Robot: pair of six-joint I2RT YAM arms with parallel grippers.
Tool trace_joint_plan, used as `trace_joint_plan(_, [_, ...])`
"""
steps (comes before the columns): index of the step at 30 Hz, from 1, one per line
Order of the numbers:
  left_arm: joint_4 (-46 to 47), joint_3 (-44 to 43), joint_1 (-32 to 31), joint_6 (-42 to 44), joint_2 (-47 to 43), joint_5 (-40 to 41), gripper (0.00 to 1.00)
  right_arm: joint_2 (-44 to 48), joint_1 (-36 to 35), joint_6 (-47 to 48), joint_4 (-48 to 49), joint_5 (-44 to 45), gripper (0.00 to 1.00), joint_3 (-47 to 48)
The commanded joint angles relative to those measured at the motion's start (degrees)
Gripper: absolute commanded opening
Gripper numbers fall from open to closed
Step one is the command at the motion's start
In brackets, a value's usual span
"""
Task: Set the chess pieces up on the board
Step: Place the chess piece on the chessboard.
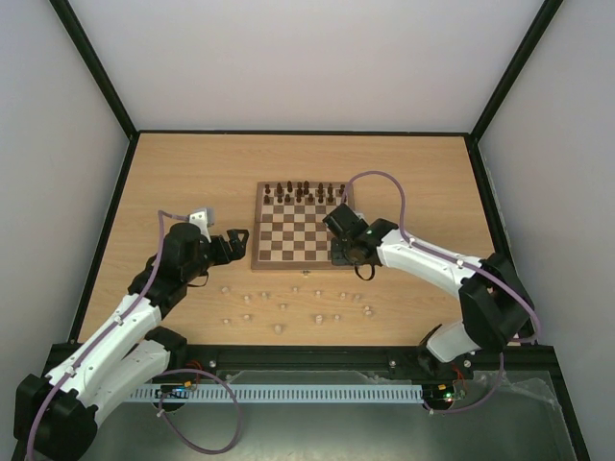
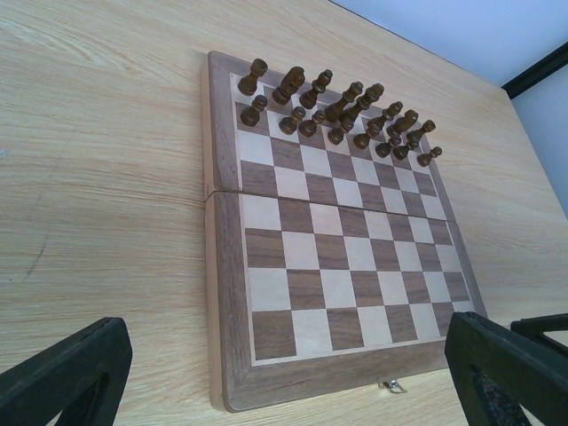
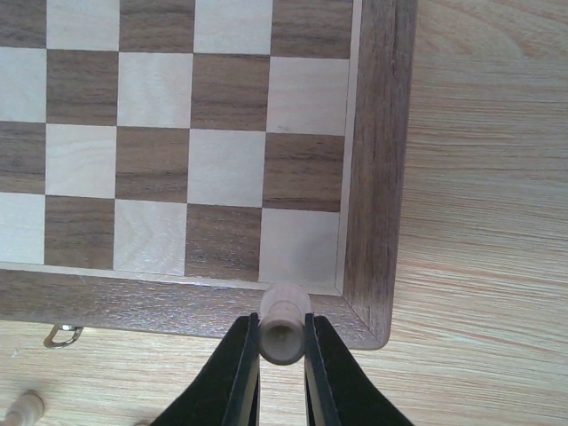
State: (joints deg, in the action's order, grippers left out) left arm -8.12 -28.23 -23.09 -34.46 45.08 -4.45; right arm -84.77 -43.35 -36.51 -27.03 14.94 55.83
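So the right jaws are pinched shut on one little pale piece (image 3: 284,327). It hangs over the brown border of the board (image 3: 377,177) at the near right corner, a hair short of the cream corner square (image 3: 297,244). The rest of the pale pieces (image 1: 288,309) lie scattered on the counter (image 1: 173,173) just in front of the board's near edge, on the side where the latch (image 3: 60,335) is. None of them is on a square yet as far as I can see. Dark pieces (image 1: 303,192) fill the board's two far rows. The left jaws are wide open with nothing in them, parked just off the board's left edge. How I'd do this step: nudge the piece a touch further in so it sits above the middle of that corner square, not the border. Then go straight down until the base meets the wood, and only then let go, opening gently so the jaws don't flick it. It looks tiny and light, so I'd guess any tilt at release tips it or rolls it off the board's edge. Can't tell which kind of piece it is from here, though a corner wants a rook.
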Motion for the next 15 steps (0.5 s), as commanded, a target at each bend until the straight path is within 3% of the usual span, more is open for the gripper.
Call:
trace_joint_plan(1, [-0.5, -1.4, -0.1, 0.7, -0.5, 0.4, 0.99, -1.8, 1.0, 2.0, -0.7, -2.2, 0.12, 0.5])
trace_joint_plan(15, [-0.3, -0.8, -0.1, 0.5, -0.4, 0.8, 1.00, -4.5, 3.1, 3.2, 1.0, -1.8, 0.12, 0.3])
